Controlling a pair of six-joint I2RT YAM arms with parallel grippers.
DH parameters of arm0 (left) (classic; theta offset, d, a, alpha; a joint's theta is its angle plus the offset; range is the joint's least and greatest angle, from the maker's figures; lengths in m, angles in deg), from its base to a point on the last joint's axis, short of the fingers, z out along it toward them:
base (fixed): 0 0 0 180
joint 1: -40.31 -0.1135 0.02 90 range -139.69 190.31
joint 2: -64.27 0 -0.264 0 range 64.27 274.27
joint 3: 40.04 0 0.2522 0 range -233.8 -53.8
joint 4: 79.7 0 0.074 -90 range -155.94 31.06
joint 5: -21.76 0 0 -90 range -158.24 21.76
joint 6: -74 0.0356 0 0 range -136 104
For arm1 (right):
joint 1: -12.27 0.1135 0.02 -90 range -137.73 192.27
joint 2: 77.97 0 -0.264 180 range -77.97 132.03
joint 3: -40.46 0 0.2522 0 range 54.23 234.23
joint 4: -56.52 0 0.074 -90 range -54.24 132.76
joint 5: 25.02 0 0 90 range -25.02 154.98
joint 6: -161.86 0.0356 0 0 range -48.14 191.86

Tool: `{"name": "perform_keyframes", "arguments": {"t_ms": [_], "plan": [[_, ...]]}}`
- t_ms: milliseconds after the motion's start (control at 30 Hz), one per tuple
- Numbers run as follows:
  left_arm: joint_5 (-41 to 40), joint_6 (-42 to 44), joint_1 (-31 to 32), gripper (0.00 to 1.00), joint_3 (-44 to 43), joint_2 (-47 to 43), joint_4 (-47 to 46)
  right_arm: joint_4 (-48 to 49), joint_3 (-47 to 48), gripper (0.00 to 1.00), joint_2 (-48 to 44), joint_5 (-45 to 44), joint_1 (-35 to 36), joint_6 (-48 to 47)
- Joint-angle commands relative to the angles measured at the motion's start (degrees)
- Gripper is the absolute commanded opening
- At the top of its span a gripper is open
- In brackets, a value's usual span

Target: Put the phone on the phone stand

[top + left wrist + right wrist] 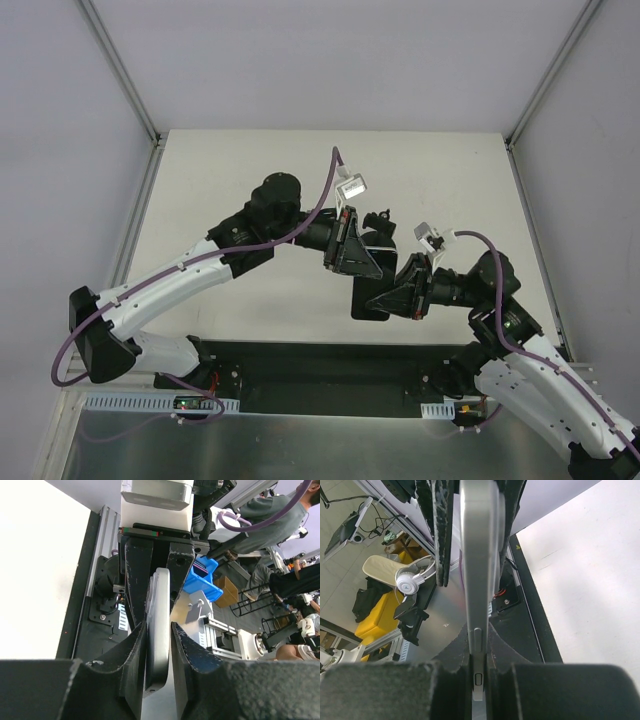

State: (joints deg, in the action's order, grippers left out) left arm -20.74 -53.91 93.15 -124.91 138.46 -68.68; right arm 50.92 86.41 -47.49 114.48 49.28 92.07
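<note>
Left gripper (pixel 159 625) fingers (pixel 131 655) fill the bottom of the left wrist view. The phone (pixel 159 605) sits edge-on in the narrow slot between them, with its long axis running up and down the picture. At the upper end, the right gripper (pixel 159 580) pinches the same phone from the opposite direction.

Right wrist view is pretty much the mirror of that. The right jaws are clamped tight on the near end of the phone's edge, with the side buttons showing right at them. Up top, the left fingers flank the far end, but there's a sliver of gap beside 1 of them. So I can't tell if the left is really gripping or just narrow around it.

Top view: the phone lies face-up between the 2 grippers over the middle of the table (pixel 250 170). The left gripper has the far end, and the right has the near end, coming in from the right. Can't pick out the phone stand for sure, though something dark just beyond the phone might be it. My guess is the next move hinges on swinging that long axis toward the stand.
</note>
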Motion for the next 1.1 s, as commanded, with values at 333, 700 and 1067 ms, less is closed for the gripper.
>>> {"name": "perform_keyframes", "arguments": {"t_ms": [333, 700, 1067], "plan": [[-8.9, 7.6, -2.2, 0.00, -6.8, -4.5, 10.4, -21.1, 7.1, 0.75, 0.8, -13.3, -0.3, -11.0], [-38.6, 16.8, -5.4, 0.00, -3.0, -17.4, 32.6, -51.8, 22.7, 0.96, 10.8, -62.5, -0.3, -4.9], [-36.3, 13.7, -5.5, 0.00, 0.3, -20.6, 33.2, -48.5, 34.2, 0.67, 31.3, -72.6, 2.7, -1.1]]}}
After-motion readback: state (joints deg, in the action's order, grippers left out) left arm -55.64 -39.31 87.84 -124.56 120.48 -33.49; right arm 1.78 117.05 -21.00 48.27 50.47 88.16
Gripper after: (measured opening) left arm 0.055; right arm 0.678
